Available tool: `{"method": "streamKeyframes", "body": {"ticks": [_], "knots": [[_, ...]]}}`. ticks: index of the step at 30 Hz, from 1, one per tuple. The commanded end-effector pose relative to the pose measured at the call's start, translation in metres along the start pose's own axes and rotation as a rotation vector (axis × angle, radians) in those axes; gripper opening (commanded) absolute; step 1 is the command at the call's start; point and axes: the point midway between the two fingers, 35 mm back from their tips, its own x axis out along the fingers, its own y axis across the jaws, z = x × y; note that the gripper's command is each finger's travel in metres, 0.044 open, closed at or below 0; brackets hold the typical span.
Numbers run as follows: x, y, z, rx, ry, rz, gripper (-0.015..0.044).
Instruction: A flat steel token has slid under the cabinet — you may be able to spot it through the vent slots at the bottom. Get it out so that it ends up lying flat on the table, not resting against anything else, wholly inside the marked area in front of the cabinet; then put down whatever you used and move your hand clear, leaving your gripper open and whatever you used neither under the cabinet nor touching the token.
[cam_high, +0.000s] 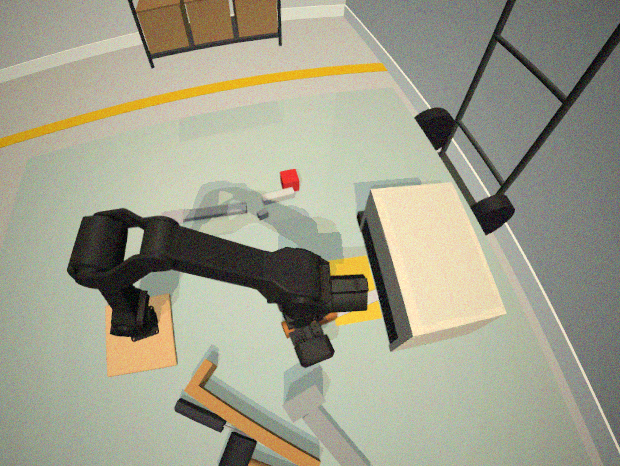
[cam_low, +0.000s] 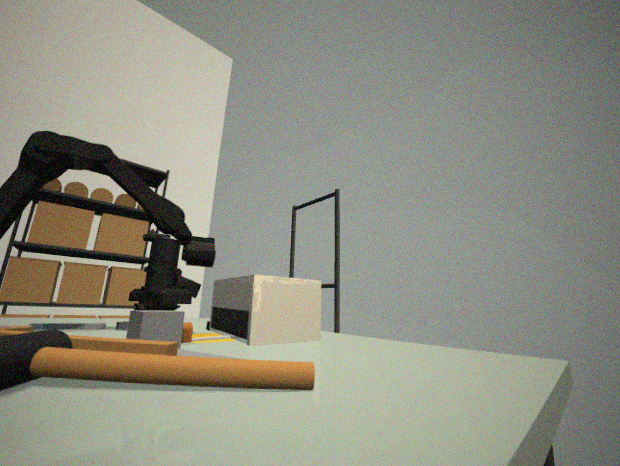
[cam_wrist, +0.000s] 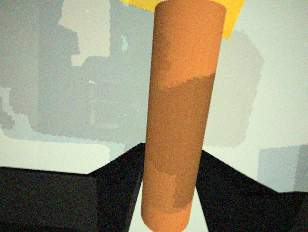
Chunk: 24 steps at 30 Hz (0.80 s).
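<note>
From the top, the gripper is hidden beneath the arm (cam_high: 215, 253), with an orange handle (cam_high: 328, 319) showing below it. The yellow marked area (cam_high: 350, 316) lies at three o'clock from the arm's wrist, just before the cabinet (cam_high: 436, 260); I cannot make out the token. In the exterior view, the cabinet (cam_low: 284, 310) stands at four o'clock from the arm (cam_low: 135, 185). In the wrist view, the partly closed gripper (cam_wrist: 168, 151) clamps the orange handle (cam_wrist: 182, 100), which points towards twelve o'clock.
</note>
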Motion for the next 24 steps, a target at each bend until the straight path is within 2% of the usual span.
{"method": "streamKeyframes", "body": {"ticks": [1, 24], "knots": [[0.001, 0.0, -0.005, -0.004, 0.001, 0.001, 0.0], [0.001, -0.001, -0.032, -0.004, 0.003, 0.001, 0.0]]}}
